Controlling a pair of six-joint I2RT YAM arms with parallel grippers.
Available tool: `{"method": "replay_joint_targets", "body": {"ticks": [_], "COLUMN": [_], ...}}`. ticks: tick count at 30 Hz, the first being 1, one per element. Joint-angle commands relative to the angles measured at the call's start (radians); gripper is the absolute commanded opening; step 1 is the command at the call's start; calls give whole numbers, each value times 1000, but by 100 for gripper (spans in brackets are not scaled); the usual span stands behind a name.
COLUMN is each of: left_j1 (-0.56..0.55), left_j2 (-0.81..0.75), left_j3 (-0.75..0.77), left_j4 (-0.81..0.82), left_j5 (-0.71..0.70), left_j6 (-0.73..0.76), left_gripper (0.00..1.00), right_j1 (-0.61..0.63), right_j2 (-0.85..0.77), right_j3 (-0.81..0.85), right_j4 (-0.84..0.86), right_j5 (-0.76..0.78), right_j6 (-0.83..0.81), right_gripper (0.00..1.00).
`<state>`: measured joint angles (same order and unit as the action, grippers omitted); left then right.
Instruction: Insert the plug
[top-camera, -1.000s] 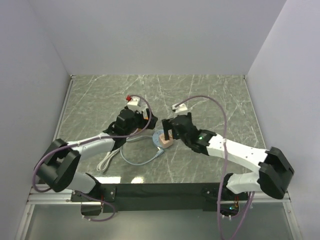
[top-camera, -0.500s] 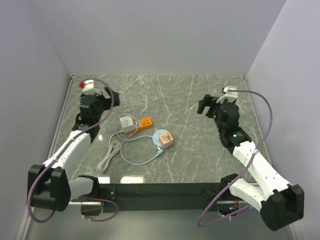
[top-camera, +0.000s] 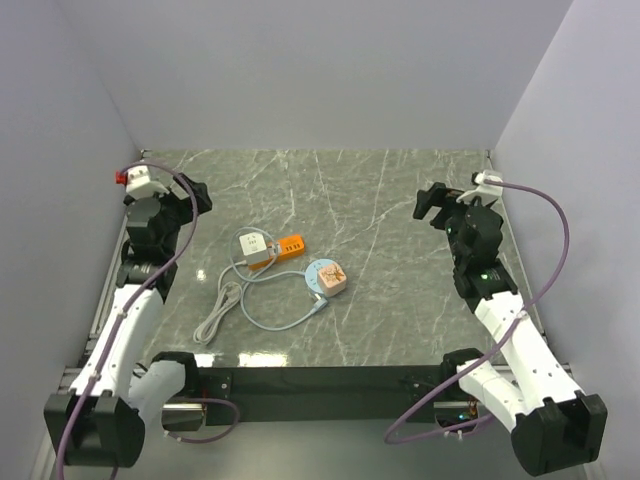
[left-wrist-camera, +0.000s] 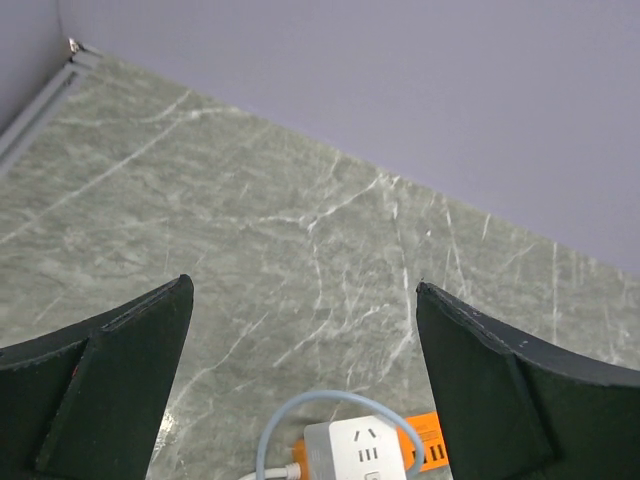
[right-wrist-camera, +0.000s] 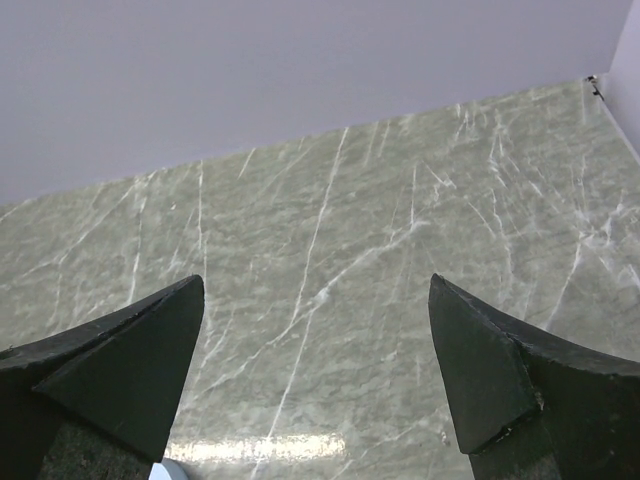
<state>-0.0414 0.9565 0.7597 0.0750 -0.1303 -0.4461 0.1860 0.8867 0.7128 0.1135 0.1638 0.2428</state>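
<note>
At table centre: white socket cube (top-camera: 255, 246) is seen with an orange block (top-camera: 291, 244) touching it; a pale blue cable (top-camera: 270, 322) is looped in front
Plug (top-camera: 321, 304): judged to be the cable's loose end, lying just beside the pink-topped round gadget (top-camera: 327, 276); not seated, by the look of it
Left gripper (top-camera: 190, 199): fingers spread wide, nothing held; raised near the left wall
Right gripper (top-camera: 432, 203): likewise spread and empty; well apart from the plug
Risk: cable loops could be snagged, or the cube dragged, on descent; the plug could be skewed if pinched off-centre
Room: open marble is left behind and to the right; walls close in on both sides
</note>
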Motion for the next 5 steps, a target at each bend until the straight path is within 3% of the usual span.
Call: {"method": "replay_joint_targets", "body": {"ticks": [1, 5], "left_j1": [-2, -2], "left_j2": [-59, -87], "left_j3": [46, 44], "left_j4": [-35, -50], "left_j5": [-23, -38], "left_j6": [26, 33], "left_gripper": [99, 100], "right_j1": [-6, -6], "right_j2": [-22, -29], "right_j3": [-1, -4], "right_j4": [38, 25], "right_j5": [5, 13], "right_j6": [-14, -19], "right_gripper": [99, 99]}}
